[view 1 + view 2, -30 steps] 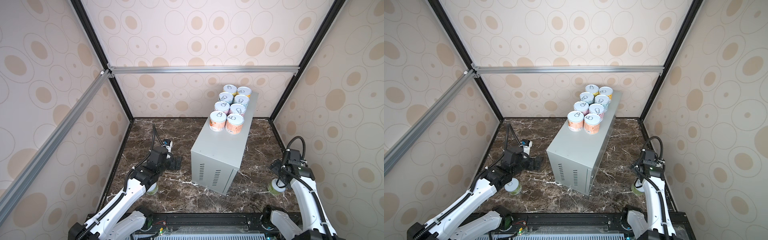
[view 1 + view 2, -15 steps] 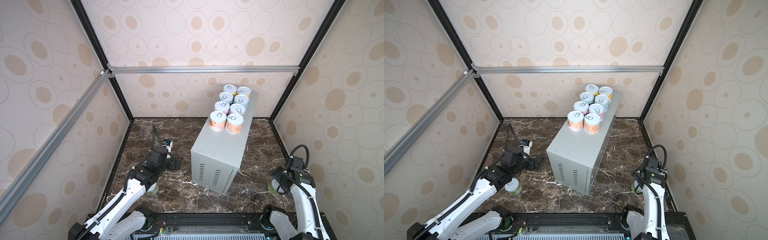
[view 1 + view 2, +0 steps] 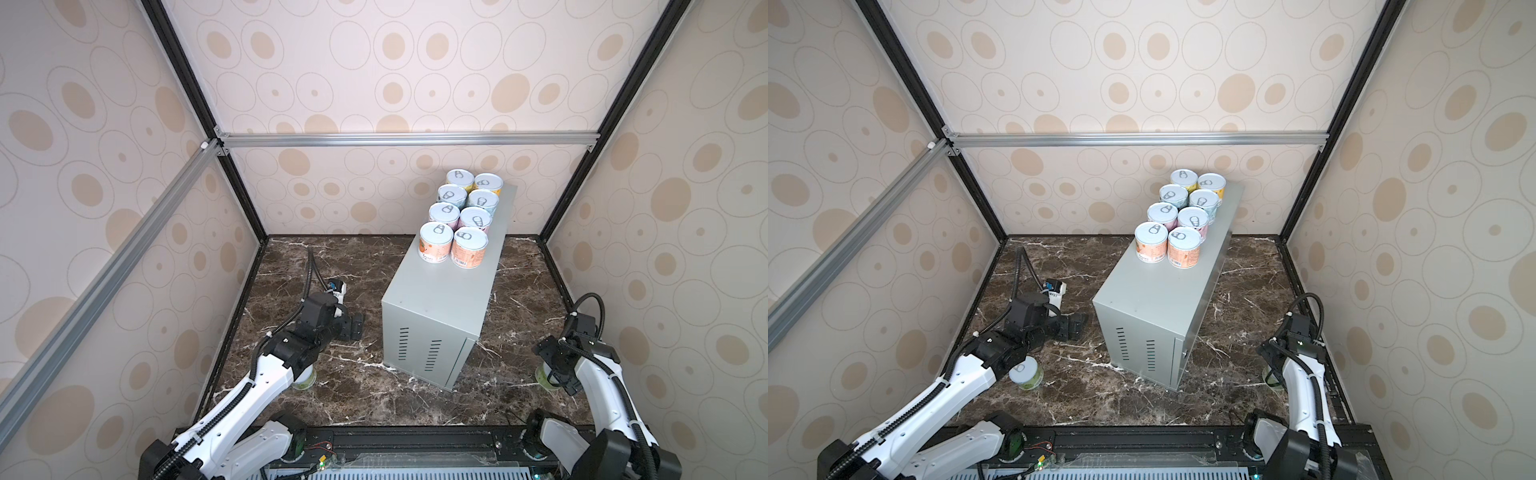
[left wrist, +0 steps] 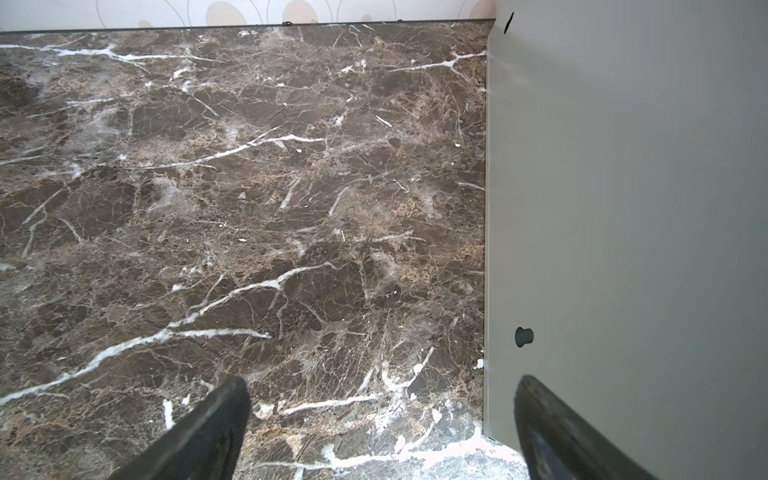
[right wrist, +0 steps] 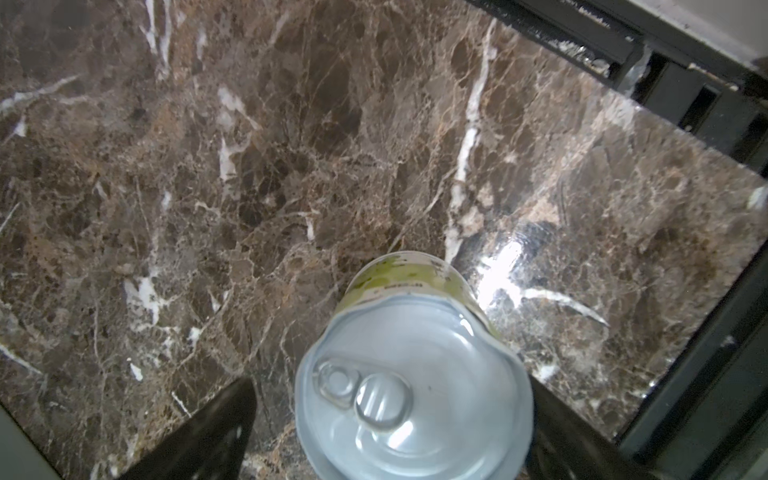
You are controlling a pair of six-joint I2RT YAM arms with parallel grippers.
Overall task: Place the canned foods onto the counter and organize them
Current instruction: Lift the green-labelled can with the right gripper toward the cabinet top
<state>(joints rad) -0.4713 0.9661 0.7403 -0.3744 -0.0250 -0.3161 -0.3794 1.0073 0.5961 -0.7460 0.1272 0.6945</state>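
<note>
Eight cans (image 3: 457, 220) stood paired on desk (image 3: 440, 299), barcodes on front two, print unreadable; left jaws gaped empty over marble (image 4: 249, 208) beside it; right jaws gaped astride a green can (image 5: 413, 395), unclamped; second green can (image 3: 1026, 372) by left arm (image 3: 963, 376).

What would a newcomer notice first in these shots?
Eight cans stand packed two abreast at the far end of the grey counter top, seen in both top views. Two green cans sit on the marble: one beside the left arm, one upright below the open right tool, not gripped.
</note>
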